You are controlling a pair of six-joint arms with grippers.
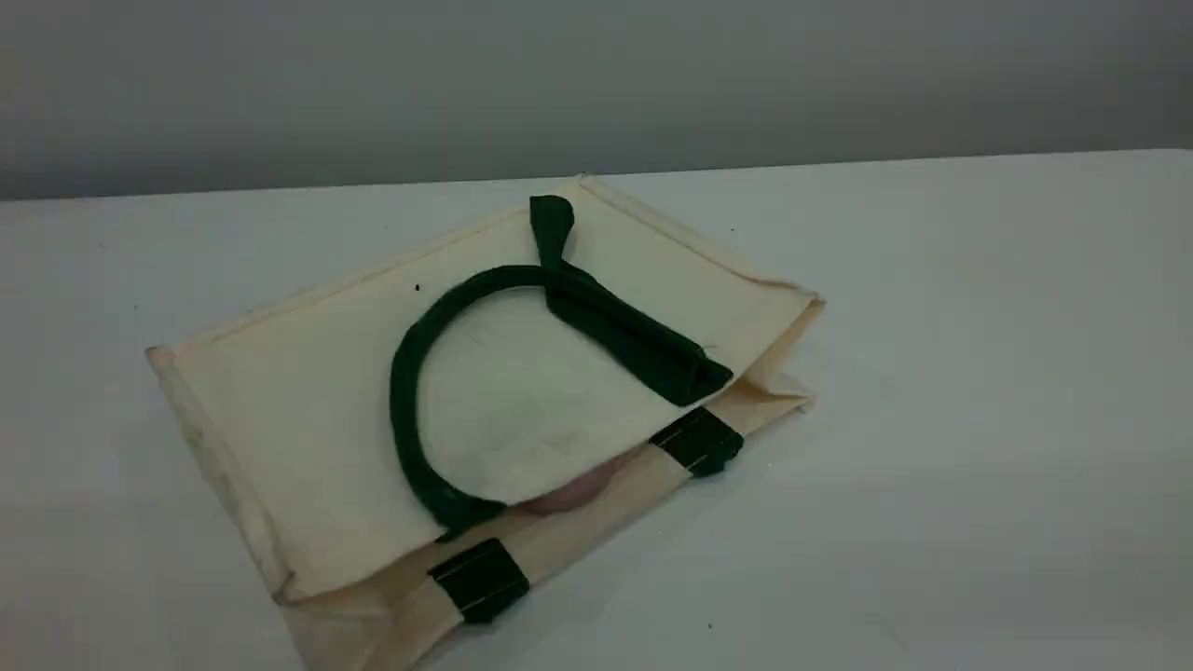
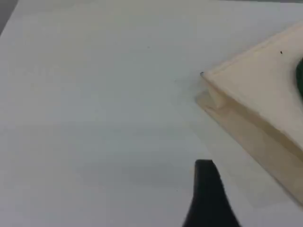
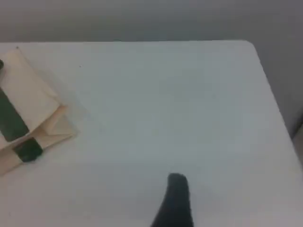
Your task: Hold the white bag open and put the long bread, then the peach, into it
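- We see the white bag (image 1: 308,410) lying flat on the counter (image 1: 979,419), the peach (image 1: 578,489) peeking from its mouth.
- Both grippers' fingers (image 2: 208,194) (image 3: 175,201) are spread wide, holding nothing.

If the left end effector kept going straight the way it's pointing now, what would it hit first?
Probably nothing but bare table. The left end effector points across open tabletop; the white bag and its corner lie off to the right of that line, though depth is hard to judge.
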